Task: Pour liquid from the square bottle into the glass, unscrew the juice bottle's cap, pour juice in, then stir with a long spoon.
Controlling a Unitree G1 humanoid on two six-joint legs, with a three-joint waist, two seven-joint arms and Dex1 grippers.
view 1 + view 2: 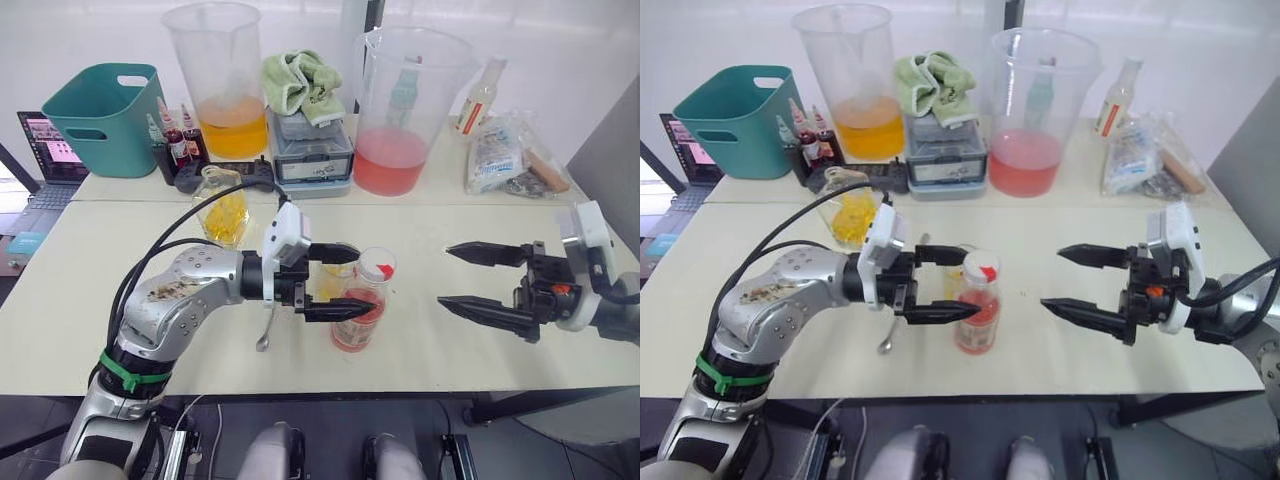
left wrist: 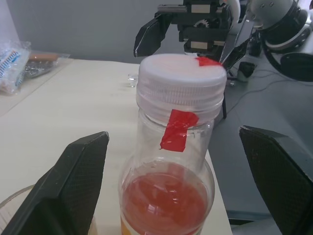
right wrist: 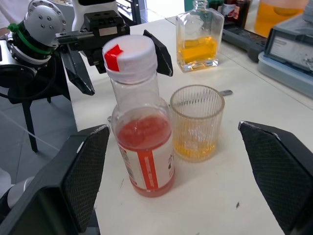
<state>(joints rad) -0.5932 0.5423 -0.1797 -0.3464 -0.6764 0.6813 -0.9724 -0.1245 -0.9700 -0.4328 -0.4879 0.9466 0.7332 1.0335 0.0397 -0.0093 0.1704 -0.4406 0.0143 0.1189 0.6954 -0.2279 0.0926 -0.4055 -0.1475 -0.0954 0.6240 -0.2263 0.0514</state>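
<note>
long spoon [image 1: 265, 330] mostly behind left hand [image 1: 345, 283]

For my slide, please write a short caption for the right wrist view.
Capped juice bottle beside the glass holding yellow liquid, seen between open right gripper fingers.

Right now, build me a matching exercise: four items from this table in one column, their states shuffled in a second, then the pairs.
1. juice bottle
2. glass
3. square bottle
4. left gripper

A. open, fingers either side of the capped bottle
B. a little yellow liquid at the bottom
C. white cap on, red tape on it
D. standing uncapped behind the others

Pairs: 1-C, 2-B, 3-D, 4-A
</note>
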